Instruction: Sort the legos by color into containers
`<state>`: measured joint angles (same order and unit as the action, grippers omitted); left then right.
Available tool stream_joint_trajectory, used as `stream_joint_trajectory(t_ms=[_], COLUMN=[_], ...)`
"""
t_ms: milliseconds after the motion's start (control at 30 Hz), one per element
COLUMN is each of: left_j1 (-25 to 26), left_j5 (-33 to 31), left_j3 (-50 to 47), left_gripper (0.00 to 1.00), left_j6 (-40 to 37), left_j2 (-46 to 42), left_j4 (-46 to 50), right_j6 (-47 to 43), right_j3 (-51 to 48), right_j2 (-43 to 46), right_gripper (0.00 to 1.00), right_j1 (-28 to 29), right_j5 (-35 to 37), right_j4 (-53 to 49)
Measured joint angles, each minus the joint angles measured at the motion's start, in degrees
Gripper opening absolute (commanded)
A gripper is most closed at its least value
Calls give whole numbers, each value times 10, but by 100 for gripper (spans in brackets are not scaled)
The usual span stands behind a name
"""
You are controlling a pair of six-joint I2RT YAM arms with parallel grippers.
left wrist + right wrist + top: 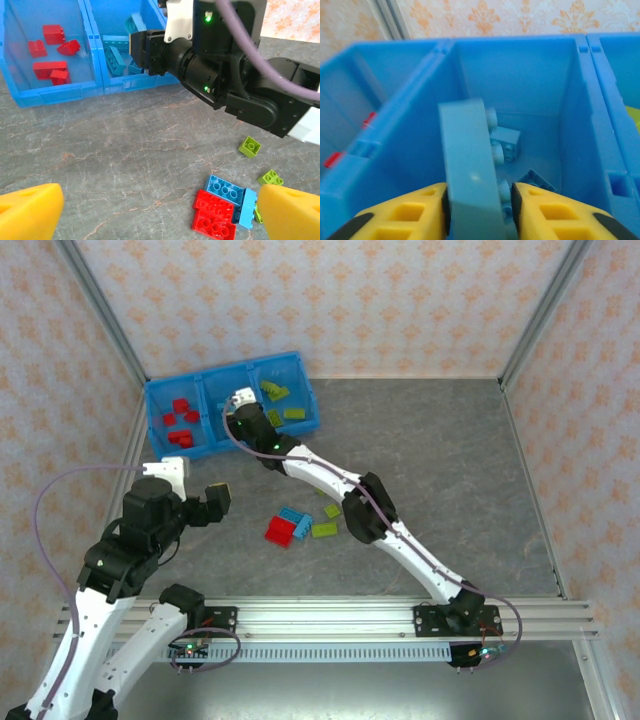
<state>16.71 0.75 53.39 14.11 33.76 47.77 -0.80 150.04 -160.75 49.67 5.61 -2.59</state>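
My right gripper [480, 210] is letting go of a light blue lego [470, 170] that stands on edge, tilted, above the middle container [520, 70] of the blue tray [160, 405]. Other light blue legos [505, 140] lie on that container's floor. Red legos [181, 420] fill the left container and yellow-green ones [283, 400] the right. Loose legos lie mid-table: red [215, 215], light blue [226, 189] and yellow-green [249, 146]. My left gripper [160, 210] hovers open just left of this cluster, nothing between its fingers.
The right arm [350, 500] stretches diagonally from its base to the tray, passing beside the loose cluster [295, 525]. Patterned walls and metal posts close in the table on three sides. Bare grey tabletop spreads to the right of the arm.
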Motion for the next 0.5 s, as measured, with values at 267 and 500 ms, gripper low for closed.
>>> stream_joint_trajectory(t_ms=[267,500], left_j1=[-11,-15], left_j5=[0,0], left_j3=[-2,-2], left_gripper=[100,100], left_j6=[0,0], left_j2=[2,4], left_j4=[0,0], right_j6=[-9,39], right_j3=[-23,-206], right_j2=[22,188], right_gripper=[57,60], right_j1=[-2,2], right_j5=[-29,-97], right_j4=[-36,-97])
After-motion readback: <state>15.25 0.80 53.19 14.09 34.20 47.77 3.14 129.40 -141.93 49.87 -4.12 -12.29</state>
